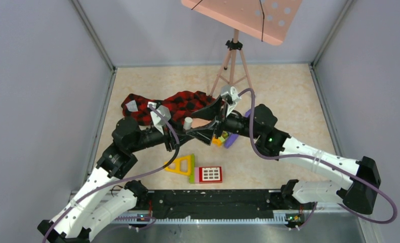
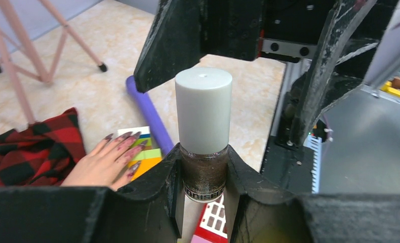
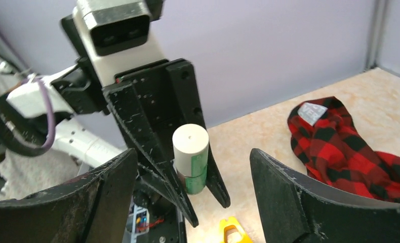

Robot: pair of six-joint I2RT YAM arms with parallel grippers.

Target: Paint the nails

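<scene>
My left gripper (image 2: 204, 152) is shut on a small glass bottle (image 2: 204, 174) of dark glittery polish, held upright, with a pale greenish cap (image 2: 204, 109). My right gripper (image 3: 192, 154) is open, its jaws spread wide on either side of the cap without touching it. The bottle (image 3: 190, 159) also shows in the right wrist view. The flesh-coloured mannequin hand (image 2: 104, 164) lies flat to the left, with dark purplish nails (image 2: 132, 150) and a red-and-black plaid sleeve (image 2: 33, 152). In the top view both grippers (image 1: 188, 129) (image 1: 215, 115) meet over the hand (image 1: 203, 123).
A purple cylinder (image 2: 147, 114) and coloured blocks (image 2: 145, 152) lie by the hand's fingertips. A yellow triangle piece (image 1: 182, 164) and a red block with white squares (image 1: 209, 174) lie nearer the arm bases. A pink tripod (image 1: 233, 55) stands at the back. Grey walls enclose the table.
</scene>
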